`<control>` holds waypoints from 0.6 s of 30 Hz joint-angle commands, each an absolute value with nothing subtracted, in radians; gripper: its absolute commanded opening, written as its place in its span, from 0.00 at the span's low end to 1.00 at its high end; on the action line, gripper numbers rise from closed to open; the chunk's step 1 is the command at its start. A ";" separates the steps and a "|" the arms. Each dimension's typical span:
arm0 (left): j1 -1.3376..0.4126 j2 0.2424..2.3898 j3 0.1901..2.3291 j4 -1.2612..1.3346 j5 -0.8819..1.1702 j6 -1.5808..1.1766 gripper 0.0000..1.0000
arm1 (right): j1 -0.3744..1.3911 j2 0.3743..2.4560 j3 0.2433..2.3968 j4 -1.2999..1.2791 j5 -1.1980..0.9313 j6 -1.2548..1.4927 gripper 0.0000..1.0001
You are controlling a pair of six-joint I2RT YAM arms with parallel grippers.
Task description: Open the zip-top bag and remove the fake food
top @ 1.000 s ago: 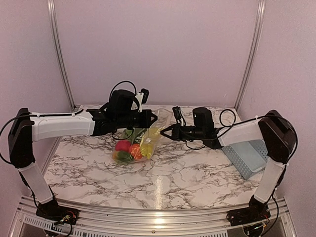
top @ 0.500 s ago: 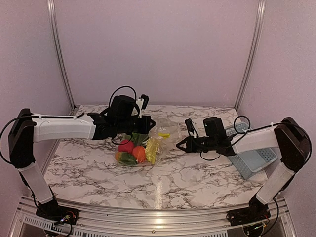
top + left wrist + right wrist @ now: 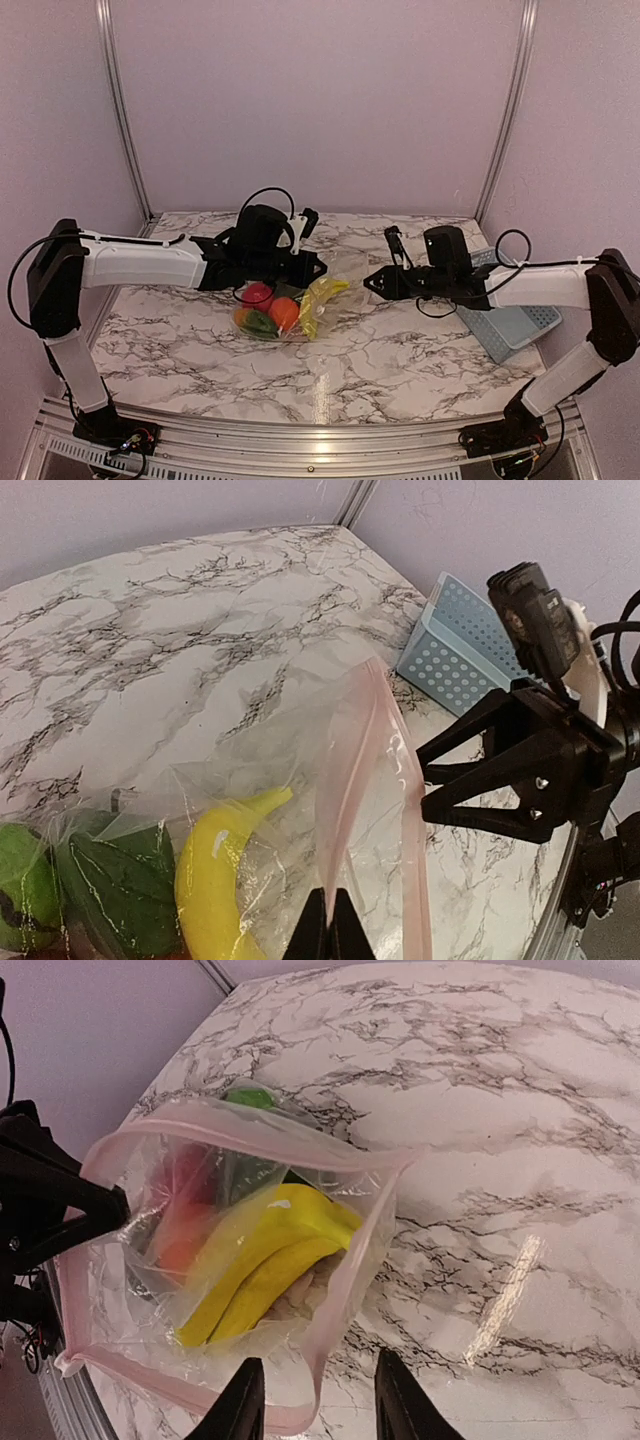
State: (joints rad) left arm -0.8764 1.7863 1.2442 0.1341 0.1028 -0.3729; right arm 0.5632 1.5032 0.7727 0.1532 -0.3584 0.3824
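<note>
The zip-top bag [image 3: 290, 322] lies on the marble surface [image 3: 400, 350] a little left of centre, between the two arms, with all the fake food [image 3: 268, 310] inside it. The left tool [image 3: 313, 268] reaches in from the left above the bag and is closed on the bag's pink zip strip [image 3: 372, 770]; in the left wrist view its fingertips meet on the strip at the bottom of the picture [image 3: 328, 922], and the strip rises away from them in a loop. The bag's mouth stands open and faces right, its pink rim [image 3: 250, 1125] forming a wide ring in the right wrist view. Just inside the mouth lies the yellow banana [image 3: 268, 1260], its tip pointing right; behind it, further left in the bag, sit a red piece [image 3: 257, 294], an orange piece [image 3: 284, 312] and a green piece [image 3: 258, 323]. The right tool [image 3: 370, 283] hangs just to the right of the mouth, its jaws apart and holding nothing, the fingertips aimed at the opening [image 3: 318, 1362]; from the left wrist view the open black fingers [image 3: 455, 742] stand just beside the strip, and whether they touch the plastic cannot be told. A light blue slotted basket [image 3: 512, 322] lies at the right edge of the surface, under the right arm, well apart from the bag
</note>
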 commanded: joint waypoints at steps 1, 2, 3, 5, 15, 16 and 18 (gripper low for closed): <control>-0.881 1.811 1.272 0.149 0.140 -0.353 0.00 | 0.572 1.404 0.832 0.135 -0.338 0.269 0.37; -0.881 1.813 1.272 0.149 0.146 -0.352 0.00 | 0.578 1.389 0.833 0.134 -0.328 0.235 0.38; -0.882 1.814 1.275 0.149 0.152 -0.347 0.00 | 0.586 1.379 0.832 0.136 -0.318 0.200 0.39; -0.881 1.817 1.281 0.144 0.165 -0.338 0.00 | 0.605 1.367 0.837 0.139 -0.308 0.121 0.39; -0.881 1.838 1.307 0.112 0.256 -0.312 0.00 | 0.692 1.499 0.890 0.221 -0.310 -0.159 0.33; -0.881 1.839 1.308 0.111 0.260 -0.311 0.00 | 0.693 1.520 0.897 0.232 -0.310 -0.173 0.33; -0.881 1.841 1.308 0.107 0.267 -0.308 0.00 | 0.694 1.561 0.911 0.245 -0.307 -0.200 0.32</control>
